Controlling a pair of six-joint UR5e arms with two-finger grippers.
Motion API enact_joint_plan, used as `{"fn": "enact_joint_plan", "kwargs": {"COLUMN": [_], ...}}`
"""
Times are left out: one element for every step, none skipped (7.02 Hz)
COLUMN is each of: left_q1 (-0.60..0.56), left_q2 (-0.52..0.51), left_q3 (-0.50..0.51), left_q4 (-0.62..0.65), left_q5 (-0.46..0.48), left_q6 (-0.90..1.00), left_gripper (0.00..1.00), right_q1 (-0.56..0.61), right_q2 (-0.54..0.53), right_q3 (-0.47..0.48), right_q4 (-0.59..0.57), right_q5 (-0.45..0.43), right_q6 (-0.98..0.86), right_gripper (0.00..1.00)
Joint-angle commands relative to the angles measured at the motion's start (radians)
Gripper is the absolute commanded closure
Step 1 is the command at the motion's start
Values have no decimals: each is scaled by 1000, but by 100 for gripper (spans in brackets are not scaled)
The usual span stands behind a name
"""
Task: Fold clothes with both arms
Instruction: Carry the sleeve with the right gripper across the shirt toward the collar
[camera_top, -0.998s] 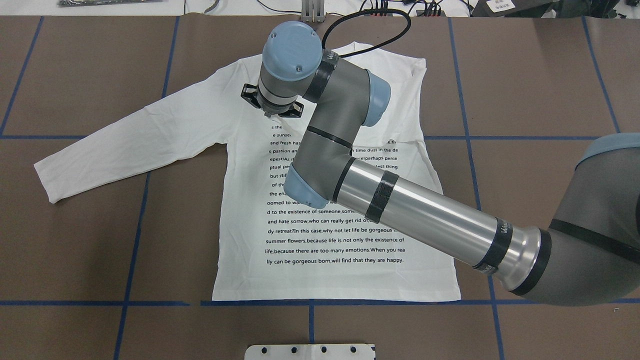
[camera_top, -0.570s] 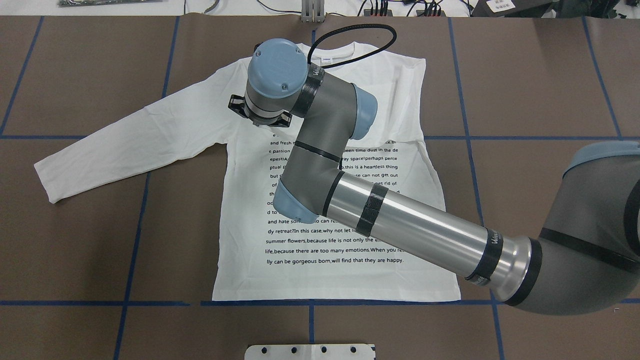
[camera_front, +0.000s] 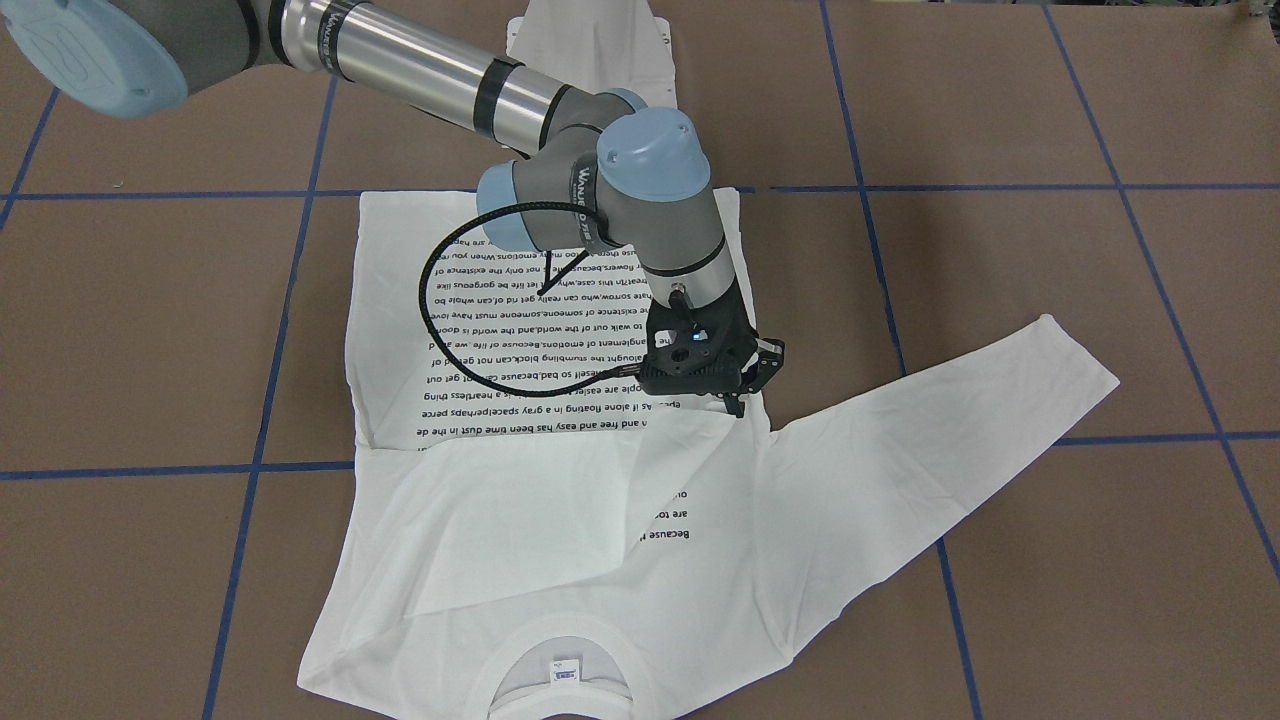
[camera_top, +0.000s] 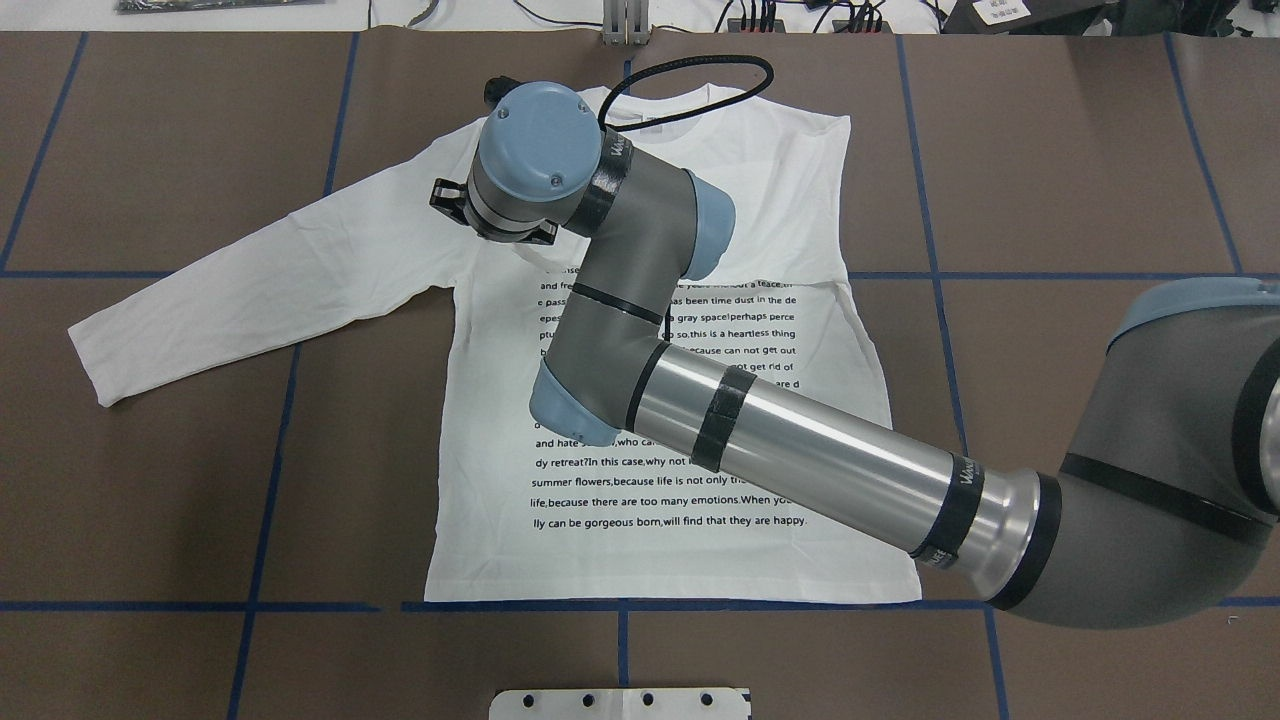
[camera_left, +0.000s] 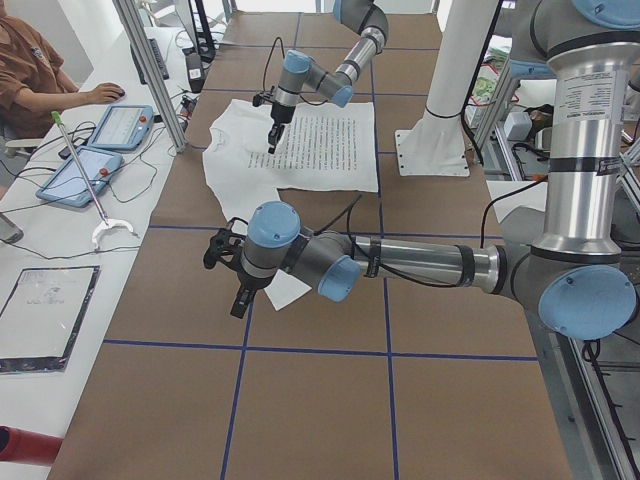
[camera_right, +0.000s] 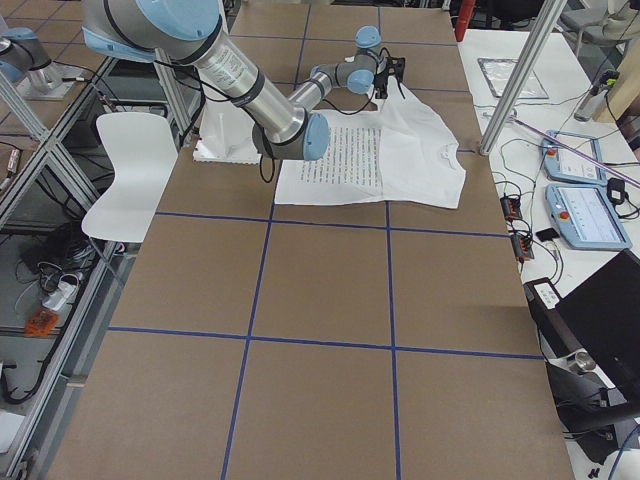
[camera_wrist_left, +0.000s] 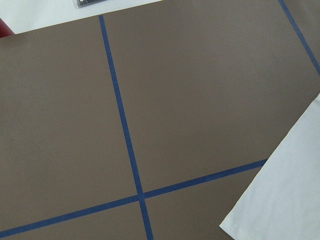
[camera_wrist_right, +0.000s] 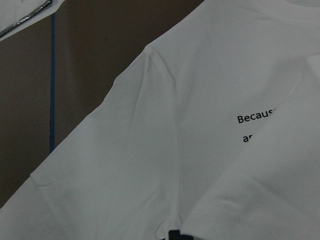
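Observation:
The white long-sleeved T-shirt lies face up on the brown table, collar at the far side. Its right sleeve is folded across the chest and covers part of the black text. That sleeve tapers to the tip of my right gripper, which is shut on its cuff near the left armpit. The left sleeve stretches out flat. My left gripper hangs above the table beside that sleeve's cuff. I cannot tell whether it is open or shut.
Blue tape lines grid the table. The white pedestal plate sits at the robot's edge. Beyond the far edge, a person sits at a bench with tablets and metal posts. A white chair stands off the table.
My right wrist has moved slightly to the left. The shirt's body and its left sleeve lie as before.

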Motion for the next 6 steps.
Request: {"fn": "enact_joint_plan", "kwargs": {"left_q1": [1,1,1,1,1,31], "left_q2": [0,0,0,0,-2,-3], "left_q3": [1,1,1,1,-2,-3], "left_q4": [0,1,1,1,3,-12], "left_q5": [1,2,0,0,-3,-3], "left_q6": [0,0,0,0,-3,-2], "left_gripper": [0,0,0,0,0,0], "right_q1": [-11,-27,-41,-46,-48,-46], "right_q2": [30,29,29,29,30,30], "right_q3": [-45,-49,-52,-52,-49,-28], "right_q4": [28,28,28,28,28,23], "right_q5": [-14,-35,-49,-52,-57,-57], "right_q6": [0,-1,-1,-1,0,17], "right_gripper": [100,69,19,1,1,1]}}
